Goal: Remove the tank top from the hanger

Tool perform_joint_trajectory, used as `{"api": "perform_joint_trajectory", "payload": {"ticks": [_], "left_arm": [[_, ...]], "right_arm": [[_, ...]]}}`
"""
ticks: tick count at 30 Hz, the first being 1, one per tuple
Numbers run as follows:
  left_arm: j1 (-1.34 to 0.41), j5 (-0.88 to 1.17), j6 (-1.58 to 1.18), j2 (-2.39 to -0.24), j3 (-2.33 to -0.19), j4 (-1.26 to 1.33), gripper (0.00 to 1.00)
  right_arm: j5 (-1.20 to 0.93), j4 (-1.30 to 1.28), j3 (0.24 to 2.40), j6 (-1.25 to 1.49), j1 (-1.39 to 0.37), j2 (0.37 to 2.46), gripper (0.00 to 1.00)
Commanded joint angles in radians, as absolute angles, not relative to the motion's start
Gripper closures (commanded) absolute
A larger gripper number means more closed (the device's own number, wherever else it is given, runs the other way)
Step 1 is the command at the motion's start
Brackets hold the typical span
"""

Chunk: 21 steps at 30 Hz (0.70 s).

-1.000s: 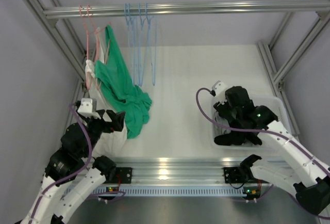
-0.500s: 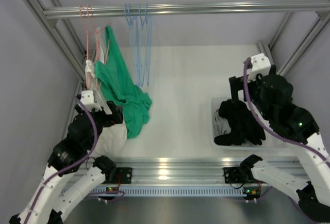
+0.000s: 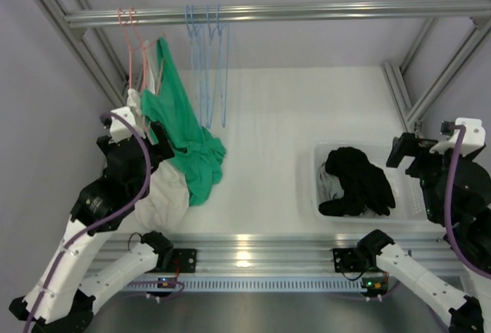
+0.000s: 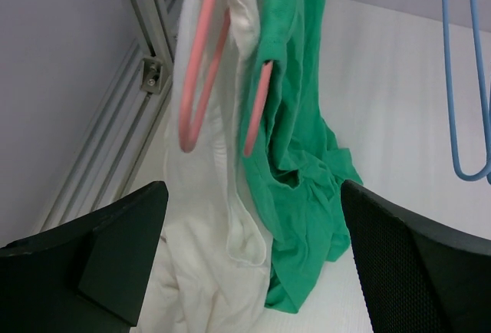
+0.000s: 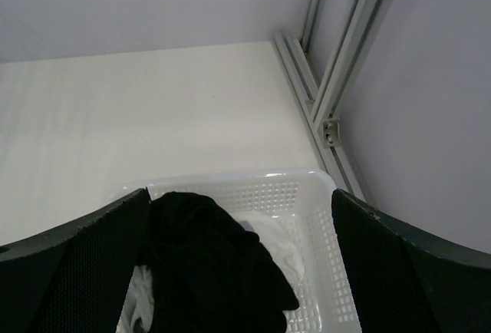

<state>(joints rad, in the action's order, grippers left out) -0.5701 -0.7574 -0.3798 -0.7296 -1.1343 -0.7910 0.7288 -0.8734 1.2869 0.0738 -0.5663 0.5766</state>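
Two tank tops hang on pink hangers point(image 3: 132, 49) at the rail's left end: a green tank top point(image 3: 184, 137) and a white tank top point(image 3: 165, 199), both trailing onto the table. In the left wrist view the green tank top point(image 4: 307, 164) hangs on one pink hanger point(image 4: 257, 110), the white tank top point(image 4: 207, 248) on another point(image 4: 201, 72). My left gripper point(image 4: 253, 272) is open, facing both and touching neither. It sits at the left point(image 3: 156, 145). My right gripper point(image 5: 238, 272) is open and empty, raised above the basket at the right point(image 3: 414, 160).
A white basket point(image 5: 322, 225) at the right holds a black garment point(image 5: 207, 264) and white cloth point(image 5: 272, 245); it also shows from above point(image 3: 311, 195). Empty blue hangers point(image 3: 209, 57) hang right of the green top. Frame posts stand at both sides.
My right gripper opened, rose and drew back right from the basket, leaving the black garment in it. My left arm lifted and moved closer to the hanging tops.
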Motion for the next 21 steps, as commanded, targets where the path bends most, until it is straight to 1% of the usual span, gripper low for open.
{"api": "perform_joint_trajectory", "payload": {"ticks": [1, 4, 7, 9, 13, 16, 17, 18, 19, 20, 21], "left_arm": [[-0.571, -0.831, -0.335, -0.64, -1.187, -0.802, 0.01], [-0.569, -0.879, -0.293, -0.542, -1.154, -0.799, 0.01], [-0.569, -0.865, -0.285, -0.479, -1.072, -0.744, 0.01], [-0.569, -0.832, -0.287, -0.463, -1.005, -0.707, 0.01], [-0.516, -0.729, -0.285, -0.514, -0.979, -0.652, 0.01], [-0.395, -0.565, -0.288, -0.572, -0.967, -0.628, 0.01], [-0.32, -0.513, -0.293, -0.584, -0.963, -0.612, 0.01], [-0.28, -0.418, -0.298, -0.598, -0.959, -0.608, 0.01], [-0.241, -0.378, -0.301, -0.624, -0.953, -0.603, 0.01], [-0.165, -0.341, -0.299, -0.63, -0.948, -0.595, 0.01], [-0.135, -0.309, -0.293, -0.634, -0.945, -0.594, 0.01]], "right_arm": [[0.784, -0.953, 1.269, 0.068, -0.551, 0.486, 0.01], [0.816, -0.956, 1.259, 0.025, -0.551, 0.388, 0.01], [0.824, -0.956, 1.232, 0.014, -0.551, 0.351, 0.01], [0.818, -0.954, 1.201, 0.035, -0.551, 0.341, 0.01], [0.805, -0.953, 1.16, 0.08, -0.552, 0.376, 0.01], [0.804, -0.946, 1.144, 0.101, -0.552, 0.403, 0.01], [0.807, -0.943, 1.141, 0.104, -0.552, 0.41, 0.01], [0.81, -0.943, 1.14, 0.103, -0.552, 0.416, 0.01], [0.814, -0.943, 1.138, 0.101, -0.552, 0.425, 0.01], [0.821, -0.943, 1.137, 0.1, -0.552, 0.431, 0.01], [0.831, -0.945, 1.137, 0.103, -0.552, 0.434, 0.01]]}}
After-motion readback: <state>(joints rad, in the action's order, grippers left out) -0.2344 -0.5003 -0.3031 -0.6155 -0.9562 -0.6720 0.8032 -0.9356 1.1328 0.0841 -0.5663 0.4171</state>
